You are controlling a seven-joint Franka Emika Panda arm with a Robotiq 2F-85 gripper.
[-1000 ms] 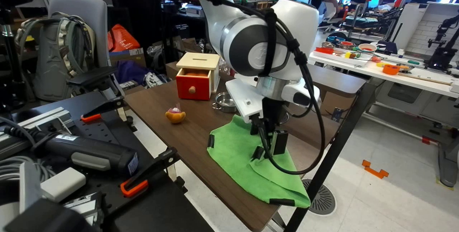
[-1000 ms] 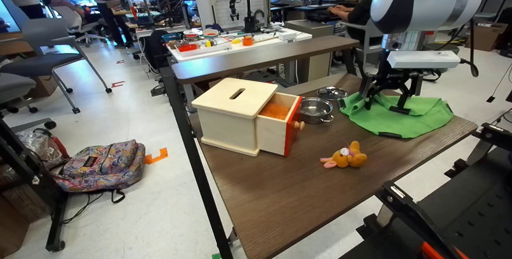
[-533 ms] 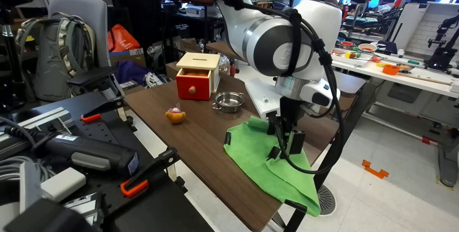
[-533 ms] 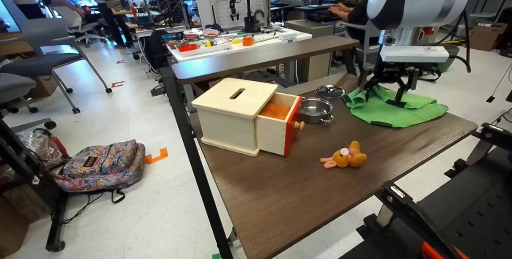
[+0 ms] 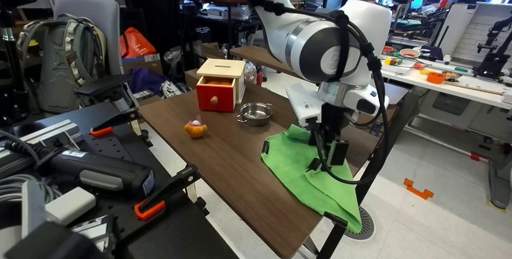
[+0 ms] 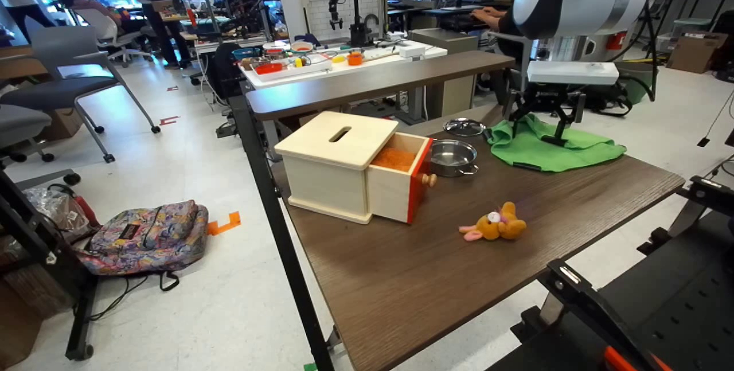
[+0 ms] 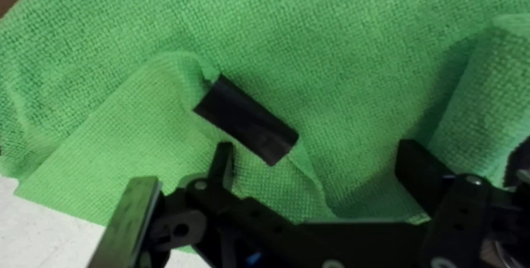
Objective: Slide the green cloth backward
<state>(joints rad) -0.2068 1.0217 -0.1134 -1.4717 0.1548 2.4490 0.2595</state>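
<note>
The lime-green cloth (image 5: pixel 290 167) lies rumpled on the brown table, with black strips at some edges. Part of it hangs over the table edge in an exterior view. It also shows in an exterior view (image 6: pixel 579 156), with a raised fold near the pot lid. My gripper (image 6: pixel 534 136) points down at the cloth, its fingertips at or just over the fabric. In the wrist view my gripper (image 7: pixel 316 152) has its fingers wide apart, nothing pinched between them. A folded flap with a black strip (image 7: pixel 248 121) lies ahead of the left finger. Whether the tips press the cloth is hard to tell.
A wooden box (image 6: pixel 327 182) with an open red-fronted drawer (image 5: pixel 216 98) stands on the table (image 6: pixel 436 279). A metal pot (image 5: pixel 256 114) stands between box and cloth. A pot lid (image 6: pixel 463 127) lies beside the cloth. An orange plush toy (image 6: pixel 496 225) lies nearer the front edge.
My gripper and the cloth have moved together across the table, away from the toy's edge, toward the far side. The gripper stays open. Box, pot and toy have not moved; the lid has shifted slightly left.
</note>
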